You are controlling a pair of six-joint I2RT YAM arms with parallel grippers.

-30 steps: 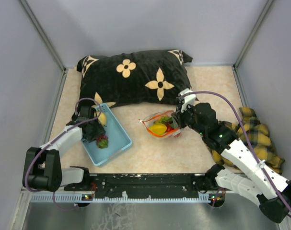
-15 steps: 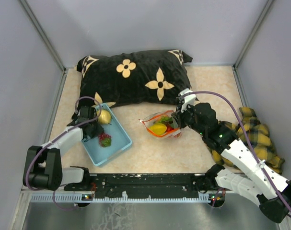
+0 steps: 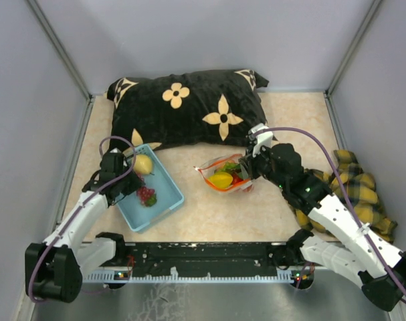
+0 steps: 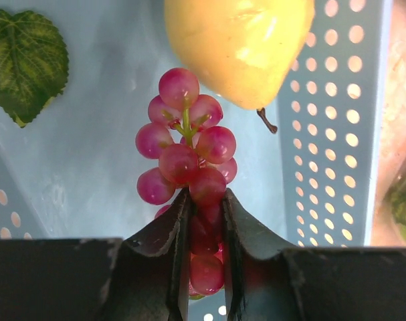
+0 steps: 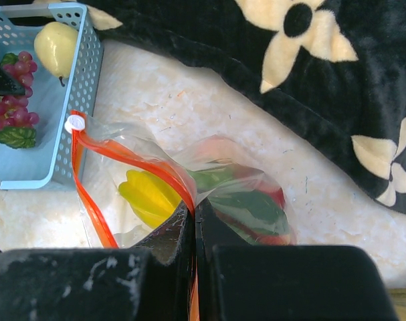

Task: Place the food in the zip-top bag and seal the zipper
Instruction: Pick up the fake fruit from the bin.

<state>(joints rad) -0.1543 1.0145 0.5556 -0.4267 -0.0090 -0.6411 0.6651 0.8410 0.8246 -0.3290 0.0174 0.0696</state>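
Note:
My left gripper (image 4: 206,200) is shut on the lower end of a purple grape bunch (image 4: 189,144) inside the light blue basket (image 4: 336,134). I cannot tell whether the bunch is lifted off the floor. A yellow pear (image 4: 236,40) lies just beyond it. In the top view the left gripper (image 3: 134,189) holds the grapes (image 3: 147,195) in the basket (image 3: 170,200). My right gripper (image 5: 194,210) is shut on the red zipper (image 5: 122,157) edge of the zip-top bag (image 5: 249,204) and holds its mouth open toward the basket. A yellow fruit (image 5: 149,194) and red and green pieces lie in the bag (image 3: 224,175).
A green leaf (image 4: 25,60) lies on the basket floor. A black pillow with cream flowers (image 3: 189,107) lies behind the basket and the bag. A yellow plaid cloth (image 3: 363,194) is bunched at the right wall. Grey walls enclose the table.
My left arm has swung its elbow outward and raised the gripper a little. The grape bunch and the pear now show clearly. The right arm and the bag have not moved.

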